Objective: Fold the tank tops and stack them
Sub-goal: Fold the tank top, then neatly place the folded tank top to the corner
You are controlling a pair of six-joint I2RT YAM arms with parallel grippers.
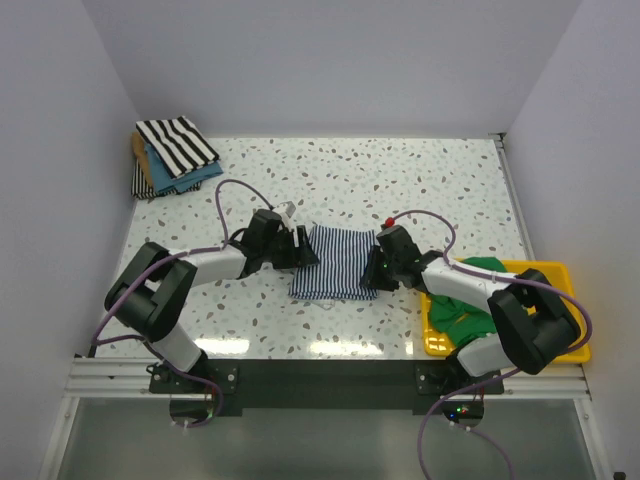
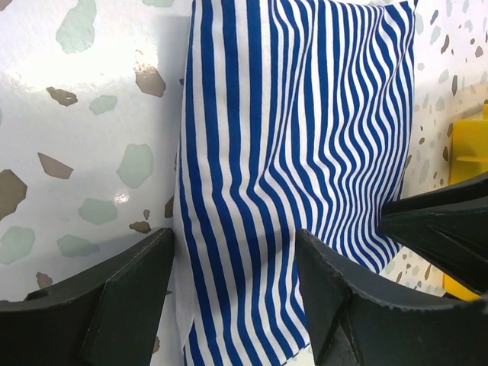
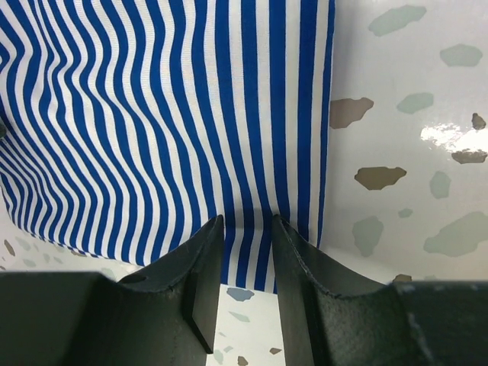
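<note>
Though L pincer (image 2: 232, 286) agape, striped top (image 2: 305, 137) between.

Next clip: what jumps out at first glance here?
The blue-and-white striped top lies mid-table with a claw at each side: the left claw is open astride its edge, and the right claw is nearly shut on a fold of its opposite edge. A stack of folded tops sits in the far left corner, a bold black-and-white striped one uppermost. A green top spills from the yellow tray at the right.

My two pincers flank the striped top (image 1: 331, 262); bare counter (image 1: 400, 185) lies beyond it. The stack (image 1: 172, 155) blocks the far-left corner, the tray (image 1: 560, 272) my right.
</note>
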